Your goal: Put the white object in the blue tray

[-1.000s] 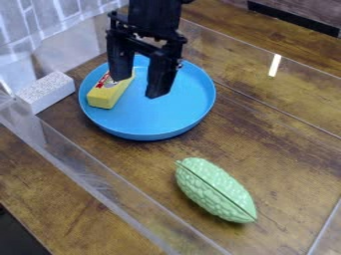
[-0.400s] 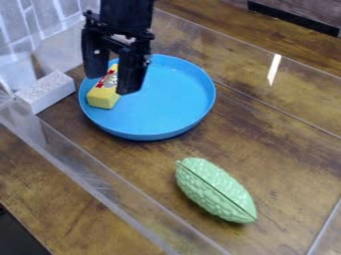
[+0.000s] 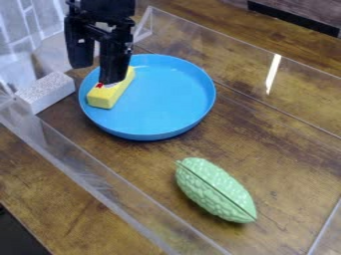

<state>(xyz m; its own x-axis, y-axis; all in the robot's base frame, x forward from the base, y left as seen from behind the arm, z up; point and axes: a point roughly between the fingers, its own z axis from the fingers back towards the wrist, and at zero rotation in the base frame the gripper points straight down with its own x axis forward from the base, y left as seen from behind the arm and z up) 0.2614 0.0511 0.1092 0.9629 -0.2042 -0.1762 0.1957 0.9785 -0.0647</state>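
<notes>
The white object [image 3: 43, 92] is a small speckled block lying flat on the bench [image 3: 286, 129], just outside the left rim of the blue tray [image 3: 180, 100] and apart from it. It looks stiff and squared-off, probably light, with a matte grainy face that should not slip much; it does not look fragile. Its long sides look like the best place to take hold, across the narrow width, though the picture is too small to show whether its edges are crisp or rounded.

The claw [image 3: 102, 55] hangs above the tray's left edge with its two fingers spread wide and nothing between them, pointing down, near the block but not over it. A yellow bar [image 3: 110, 93] already lies inside the tray against that same left edge, so the block should land further in.

The bench is dark wood, glossy with glare to the right of the tray. A green ridged pod [image 3: 216, 189] sits well clear, in front of the tray. Something pale and netted stands behind the block, leaving little room there.
</notes>
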